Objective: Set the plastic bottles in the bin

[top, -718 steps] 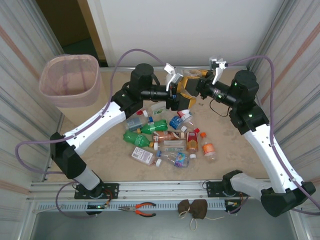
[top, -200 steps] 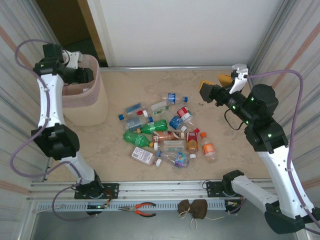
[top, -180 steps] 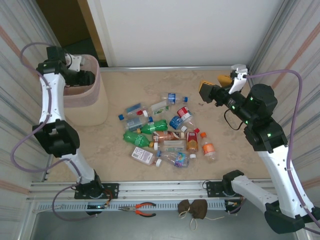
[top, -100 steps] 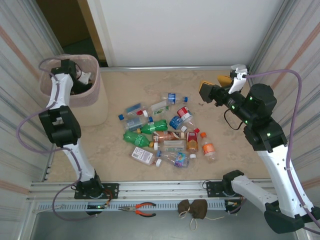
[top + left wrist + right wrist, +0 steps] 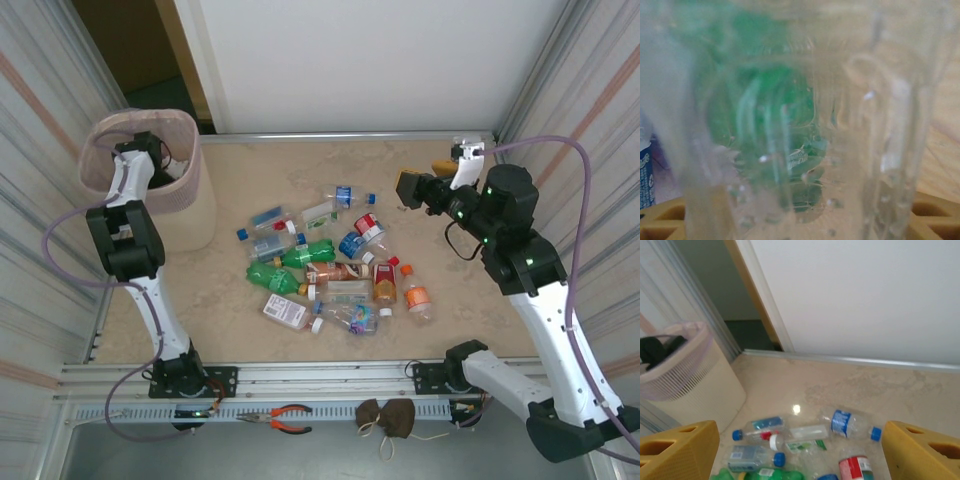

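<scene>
Beige tabletop (image 5: 250, 170), bottles (image 5: 330, 270) heaped. Left gripper (image 5: 166, 167) inside bin (image 5: 195, 210), clear bottle (image 5: 800, 125) between fingers (image 5: 660, 220), clamped or released impossible to tell; right gripper (image 5: 428, 176) agape, empty. Depositing step; requires release, then fetching another.

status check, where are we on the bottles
Left gripper down inside the bin, clear bottle right at its fingers, grip unclear. Right gripper open and empty, far right. Pile of bottles on the table, nothing in the way.

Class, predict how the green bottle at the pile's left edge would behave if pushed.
The green bottle lies on its side on the table, so it would probably roll. It looks like thin plastic, likely light and easily dented.
</scene>
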Robot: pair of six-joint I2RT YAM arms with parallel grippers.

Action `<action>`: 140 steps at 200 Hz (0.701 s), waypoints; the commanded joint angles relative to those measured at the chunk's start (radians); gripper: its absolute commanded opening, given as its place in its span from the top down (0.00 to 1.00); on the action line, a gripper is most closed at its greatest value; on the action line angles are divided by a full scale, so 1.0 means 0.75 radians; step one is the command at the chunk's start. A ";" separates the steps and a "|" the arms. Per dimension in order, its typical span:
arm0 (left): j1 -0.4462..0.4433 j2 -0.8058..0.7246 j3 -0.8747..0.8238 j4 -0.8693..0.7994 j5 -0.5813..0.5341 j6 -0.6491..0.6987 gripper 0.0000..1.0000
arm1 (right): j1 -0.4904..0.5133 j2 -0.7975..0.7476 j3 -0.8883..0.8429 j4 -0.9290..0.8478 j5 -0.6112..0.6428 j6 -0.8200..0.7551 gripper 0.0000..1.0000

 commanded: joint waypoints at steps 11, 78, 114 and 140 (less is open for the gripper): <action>0.001 -0.080 -0.009 0.000 0.036 -0.010 0.28 | -0.022 0.056 0.031 -0.177 0.033 0.014 0.17; 0.002 -0.218 -0.006 0.018 0.094 -0.021 0.22 | -0.149 0.237 0.009 -0.541 0.003 0.049 0.17; 0.001 -0.293 0.001 0.033 0.110 -0.029 0.20 | -0.244 0.361 -0.066 -0.629 -0.065 -0.006 0.24; 0.002 -0.347 0.013 0.035 0.128 -0.039 0.20 | -0.264 0.434 -0.139 -0.616 -0.020 -0.043 0.27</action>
